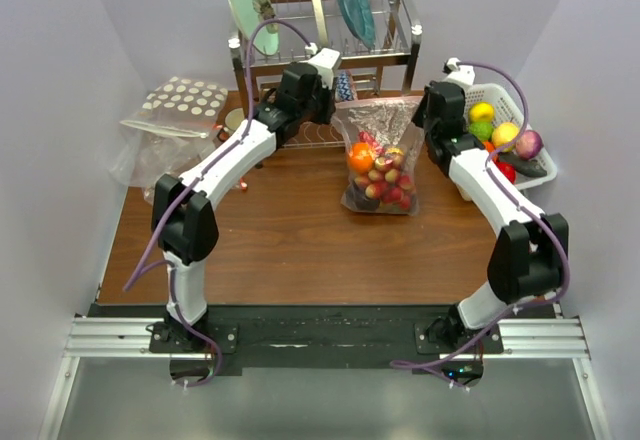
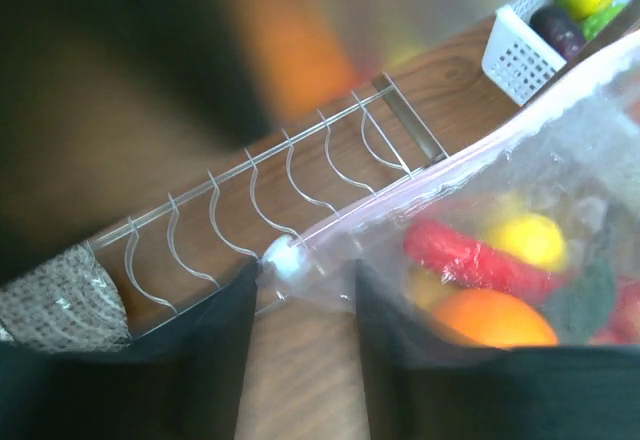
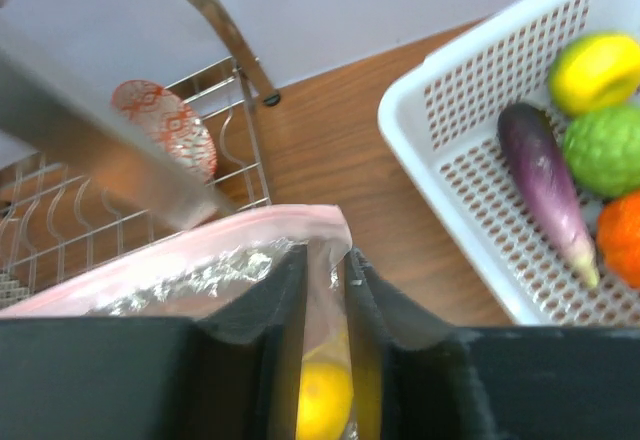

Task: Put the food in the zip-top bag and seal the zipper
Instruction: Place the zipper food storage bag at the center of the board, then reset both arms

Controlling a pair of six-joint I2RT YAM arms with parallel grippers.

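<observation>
Two grippers flank the bag (image 1: 381, 125): the right gripper (image 3: 326, 260) is opening around its pink zipper (image 3: 200, 250) edge, and the left gripper (image 2: 305, 278) has its jaws apart around the other corner. Food (image 1: 380, 175) fills the bag, which stands on the table (image 1: 290, 240) beside the basket (image 1: 497, 92).

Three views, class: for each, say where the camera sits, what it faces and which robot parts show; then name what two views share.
Top external: above and behind the bases, looking down on the table; left arm and right arm both show.
Left wrist: on the left arm, facing bag corner and rack; left gripper shows below.
Right wrist: on the right arm, facing zipper and basket; right gripper shows below.
Shared: both wrist views show bag, rack and basket.
</observation>
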